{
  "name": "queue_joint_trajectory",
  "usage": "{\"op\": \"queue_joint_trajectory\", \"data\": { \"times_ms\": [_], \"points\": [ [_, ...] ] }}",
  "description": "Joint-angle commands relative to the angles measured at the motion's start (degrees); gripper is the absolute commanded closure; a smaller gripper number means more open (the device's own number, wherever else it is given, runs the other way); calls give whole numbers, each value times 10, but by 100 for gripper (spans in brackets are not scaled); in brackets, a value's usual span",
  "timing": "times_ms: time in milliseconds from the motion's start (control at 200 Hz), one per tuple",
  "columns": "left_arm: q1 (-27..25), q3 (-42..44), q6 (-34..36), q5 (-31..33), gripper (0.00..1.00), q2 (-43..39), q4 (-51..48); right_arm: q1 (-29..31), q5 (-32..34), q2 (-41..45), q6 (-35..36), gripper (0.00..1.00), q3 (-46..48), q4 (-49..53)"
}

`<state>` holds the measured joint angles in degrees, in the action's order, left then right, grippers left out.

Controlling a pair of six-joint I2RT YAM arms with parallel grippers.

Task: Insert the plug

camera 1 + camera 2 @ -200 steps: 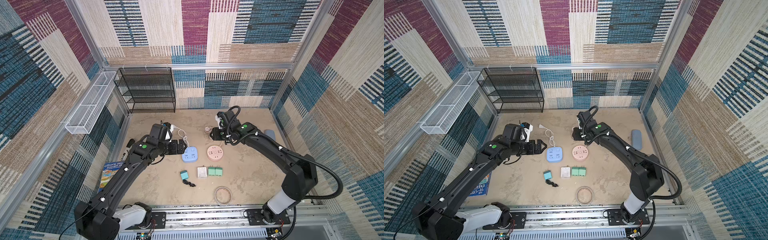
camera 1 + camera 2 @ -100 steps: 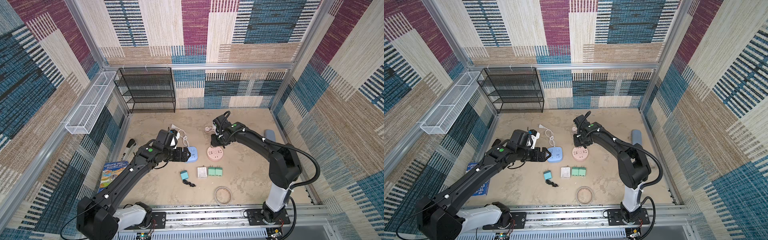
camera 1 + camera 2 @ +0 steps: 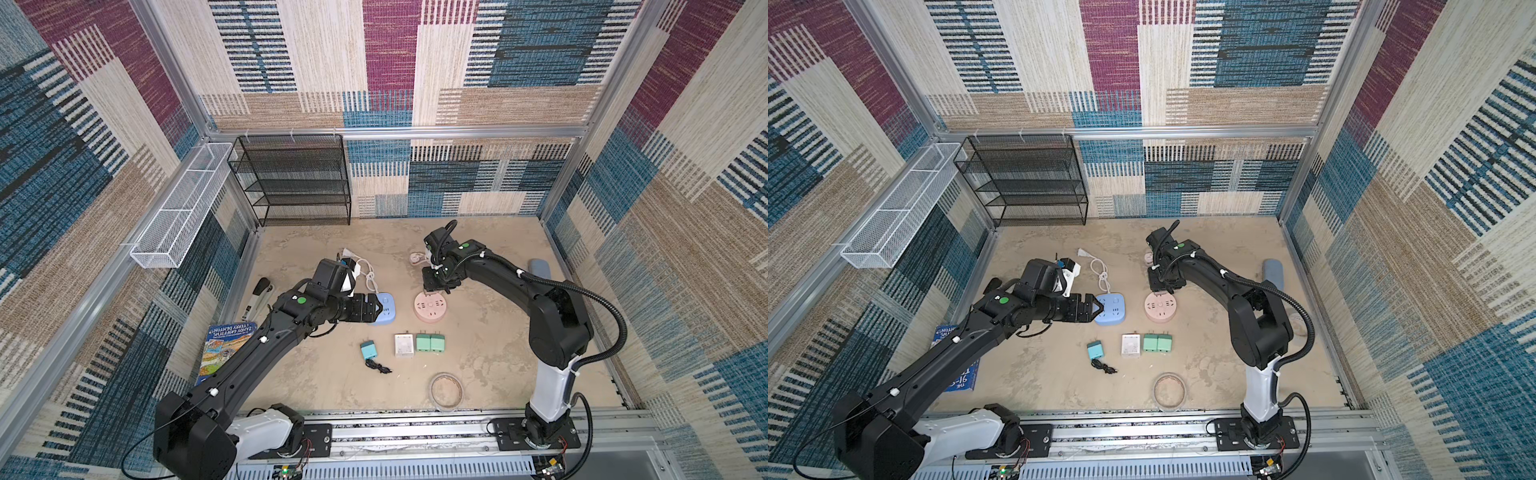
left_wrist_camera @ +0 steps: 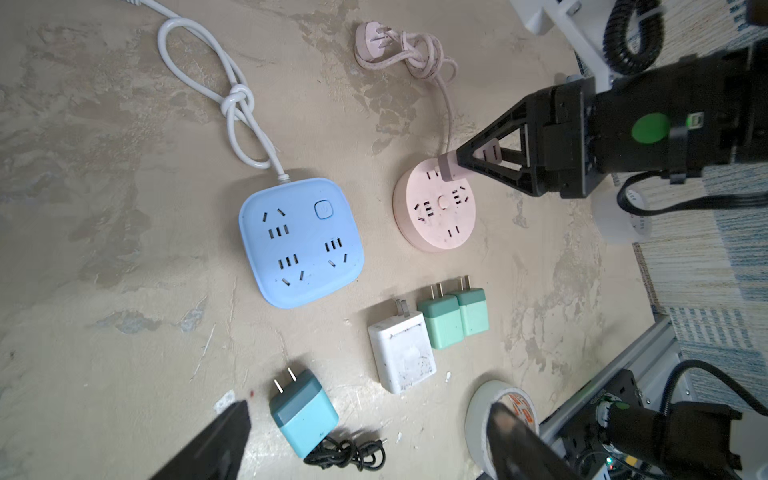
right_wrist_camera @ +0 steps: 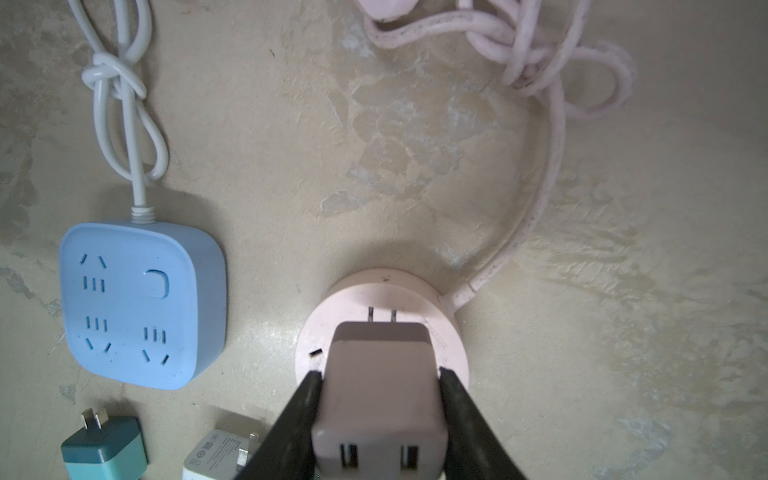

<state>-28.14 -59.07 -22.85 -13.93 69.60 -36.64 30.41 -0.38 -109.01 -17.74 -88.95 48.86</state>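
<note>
the only writing i can really make out is on the book (image 3: 220,353) lying at the left edge of the table (image 3: 490,332), where upside-down capitals seem to read "andy griffiths" and "terry denton". the white charger (image 5: 220,455) carries a fine-print label too small to read, and the tape roll (image 4: 482,403) has orange printing i can't decipher. the pink plug (image 5: 380,395) is pinched between the right fingers (image 5: 291,424), held over the cord-side rim of the round pink socket (image 5: 374,291), its two prongs hidden behind its body; whether they touch the socket i can't tell. the left fingers (image 4: 216,449) are spread wide with nothing between them, hovering just beside the left edge of the blue square socket (image 3: 386,309), which sits near the pink one with a gap between. in front of both sockets lie a teal charger (image 4: 303,411) with a black cable (image 4: 345,455), the white charger, and two green chargers (image 4: 440,324) touching side by side. the knotted white cord (image 4: 237,99) and bundled pink cord (image 4: 419,54) trail toward the back. bare table lies open behind the cords up to the black wire shelf (image 3: 297,180), and right of the pink socket out toward the wall, though the right arm (image 3: 519,286) stretches over that part. a white wire basket (image 3: 183,208) hangs on the left wall.
</note>
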Motion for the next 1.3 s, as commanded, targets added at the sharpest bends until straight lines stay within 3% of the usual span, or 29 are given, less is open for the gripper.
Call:
{"op": "queue_joint_trajectory", "data": {
  "times_ms": [0,1297],
  "points": [
    [-1,2,-3,-9,6,1,10,1,8,-6,5,100,1,3],
    [-1,14,-8,-18,6,4,25,8,-6,-14,14,100,22,6]
  ]
}}
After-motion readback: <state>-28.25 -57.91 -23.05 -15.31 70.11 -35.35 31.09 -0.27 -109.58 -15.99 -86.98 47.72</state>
